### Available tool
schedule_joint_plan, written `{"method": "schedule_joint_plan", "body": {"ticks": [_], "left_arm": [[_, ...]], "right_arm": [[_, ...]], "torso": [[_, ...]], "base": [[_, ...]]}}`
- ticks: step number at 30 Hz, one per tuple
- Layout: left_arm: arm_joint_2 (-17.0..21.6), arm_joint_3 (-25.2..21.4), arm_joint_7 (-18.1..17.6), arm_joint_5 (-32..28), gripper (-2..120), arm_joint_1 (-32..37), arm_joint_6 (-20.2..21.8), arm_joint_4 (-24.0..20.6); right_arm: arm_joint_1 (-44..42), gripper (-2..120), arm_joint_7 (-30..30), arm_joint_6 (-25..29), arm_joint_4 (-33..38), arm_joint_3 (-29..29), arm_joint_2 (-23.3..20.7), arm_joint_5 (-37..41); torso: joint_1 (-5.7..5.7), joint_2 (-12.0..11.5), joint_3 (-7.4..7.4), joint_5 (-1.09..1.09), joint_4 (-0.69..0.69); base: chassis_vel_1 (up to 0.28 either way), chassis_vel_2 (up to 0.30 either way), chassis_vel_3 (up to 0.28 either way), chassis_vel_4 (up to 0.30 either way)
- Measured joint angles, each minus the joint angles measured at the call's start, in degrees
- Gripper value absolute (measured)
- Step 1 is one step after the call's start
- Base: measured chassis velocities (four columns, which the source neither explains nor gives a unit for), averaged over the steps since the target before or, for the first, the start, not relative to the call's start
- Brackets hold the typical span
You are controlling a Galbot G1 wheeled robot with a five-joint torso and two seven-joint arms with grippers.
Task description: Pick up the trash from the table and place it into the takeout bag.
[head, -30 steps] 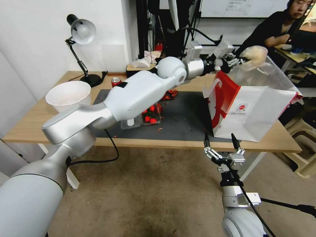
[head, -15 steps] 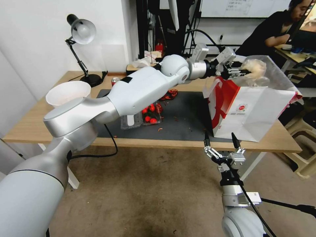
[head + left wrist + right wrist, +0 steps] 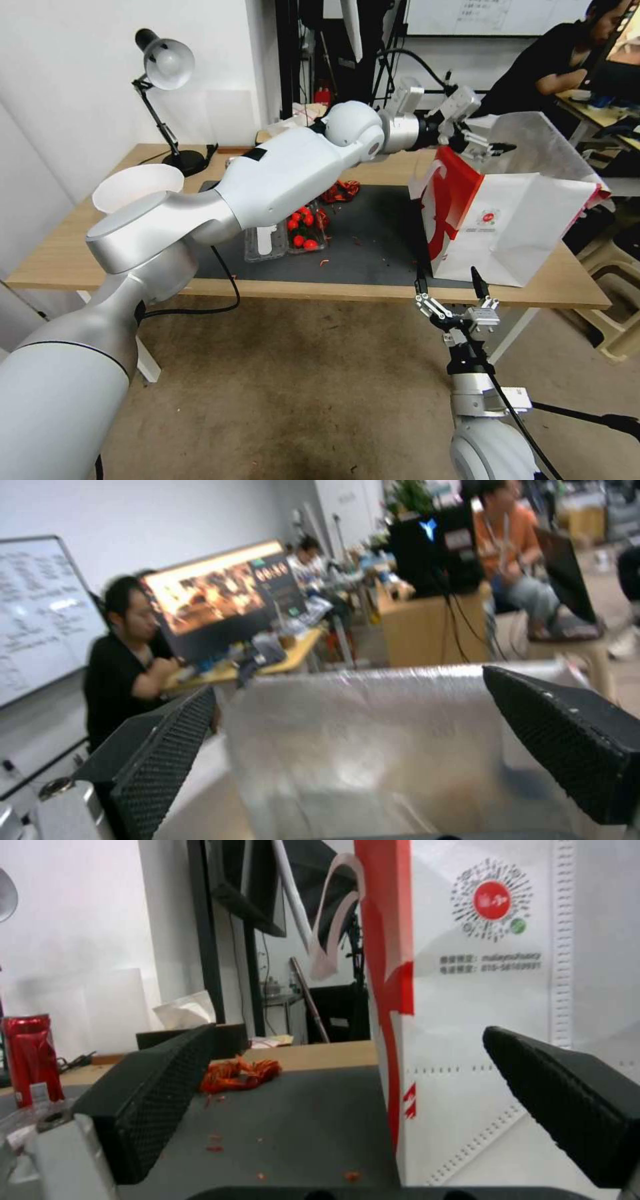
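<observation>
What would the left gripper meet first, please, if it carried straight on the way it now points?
Most likely the silver foil lining of the takeout bag: the left gripper, jaws open and empty, points into the bag's mouth. How far off the lining lies is hard to judge.

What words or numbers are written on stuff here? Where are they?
Takeout bag: a round red logo inside a dotted code, with two small grey lines under it. The lower line looks like a phone number starting "010-"; the rest is too blurred to read.
Red soda can: no letters legible.
Whiteboard: handwriting, too blurred to read.
Monitor: blurred, unreadable.
</observation>
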Motion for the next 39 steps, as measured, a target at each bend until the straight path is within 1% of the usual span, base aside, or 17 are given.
{"method": "schedule_joint_plan", "body": {"ticks": [2,4,6,7,9,13,14,17,19,21,23,26,27,31,32,35,39], "left_arm": [[0.66,-0.59,-0.44,-0.40,100,0.23,0.00,-0.56],[3.74,-2.68,-2.38,-1.94,100,1.77,0.62,-2.99],[5.02,-3.35,-3.04,-2.64,100,2.60,0.95,-4.08],[7.14,-4.41,-4.39,-3.46,100,4.23,1.45,-5.97],[8.40,-5.14,-4.93,-3.73,100,5.38,1.60,-7.09],[14.32,-9.24,-7.44,-4.56,100,11.58,1.79,-12.55],[14.32,-9.24,-7.44,-4.56,100,11.58,1.79,-12.55],[18.50,-12.67,-9.24,-4.57,100,16.33,1.63,-16.18],[19.31,-13.43,-9.62,-4.54,100,17.21,1.54,-16.83],[22.59,-16.89,-11.63,-4.40,100,20.87,1.10,-19.49],[23.24,-17.64,-12.11,-4.37,100,21.66,1.01,-20.04],[27.82,-23.72,-14.45,-3.70,100,28.66,0.87,-24.84],[27.82,-23.72,-14.45,-3.70,100,28.66,0.87,-24.84],[30.98,-29.29,-16.84,-2.52,100,37.06,1.13,-29.82],[30.98,-29.29,-16.84,-2.52,100,37.06,1.13,-29.82],[32.46,-34.26,-18.61,-1.06,100,44.25,1.31,-33.92],[33.14,-37.59,-20.06,0.24,100,48.77,1.23,-36.59]], "right_arm": [[0.00,100,0.01,-0.03,0.01,0.02,0.00,0.00],[0.01,100,0.03,-0.13,0.06,0.02,0.01,0.00],[0.02,100,0.04,-0.16,0.08,0.02,0.01,0.00],[0.01,100,0.05,-0.19,0.12,0.02,-0.02,-0.01],[0.00,100,0.05,-0.22,0.20,0.02,-0.06,-0.03],[0.02,100,0.09,-0.66,0.44,0.03,-0.36,-0.07],[0.02,100,0.09,-0.66,0.44,0.03,-0.36,-0.07],[0.06,100,0.15,-0.81,0.44,-0.05,-0.46,-0.19],[0.07,100,0.15,-0.84,0.44,-0.07,-0.47,-0.20],[0.20,100,0.16,-0.92,0.44,-0.23,-0.52,-0.31],[0.24,100,0.16,-0.93,0.43,-0.27,-0.53,-0.33],[0.44,100,0.16,-1.01,0.23,-0.73,-0.51,-0.46],[0.44,100,0.16,-1.01,0.23,-0.73,-0.51,-0.46],[0.78,100,0.16,-1.04,-0.13,-1.07,-0.52,-0.54],[0.78,100,0.16,-1.04,-0.13,-1.07,-0.52,-0.54],[0.96,100,0.16,-1.04,-0.38,-1.40,-0.54,-0.58],[0.99,100,0.16,-0.99,-0.58,-1.60,-0.55,-0.63]], "torso": [[0.00,0.00,0.00,0.00,0.00],[0.00,0.00,0.00,-0.01,0.03],[0.00,0.00,0.00,-0.02,0.05],[0.00,0.00,0.00,-0.02,0.05],[0.00,0.00,0.00,-0.03,0.05],[0.00,0.00,0.00,-0.03,0.03],[0.00,0.00,0.00,-0.03,0.03],[0.00,0.00,0.00,-0.02,0.03],[-0.01,0.00,0.00,-0.03,0.03],[0.00,0.00,0.00,-0.02,0.04],[0.00,0.00,0.00,-0.02,0.04],[0.00,0.00,0.00,-0.01,0.04],[0.00,0.00,0.00,-0.01,0.04],[0.00,0.00,0.00,-0.02,0.03],[0.00,0.00,0.00,-0.02,0.03],[-0.01,0.01,-0.01,-0.02,0.03],[-0.01,0.00,-0.01,-0.01,0.03]], "base": [[0.000,0.000,0.000,0.000],[0.000,0.000,0.000,0.000],[0.000,0.000,0.000,0.000],[0.000,0.000,0.000,0.000],[0.000,0.000,0.000,0.000],[0.000,0.000,0.000,0.000],[0.000,0.000,0.000,0.000],[0.000,0.000,0.000,0.000],[0.000,0.000,0.000,0.000],[0.000,0.000,0.000,0.000],[0.000,0.000,0.000,0.000],[0.000,0.000,0.000,0.000],[0.000,0.000,0.000,0.000],[0.000,0.000,0.000,0.000],[0.000,0.000,0.000,0.000],[0.000,0.000,0.000,0.000],[0.000,0.000,0.000,0.000]]}}
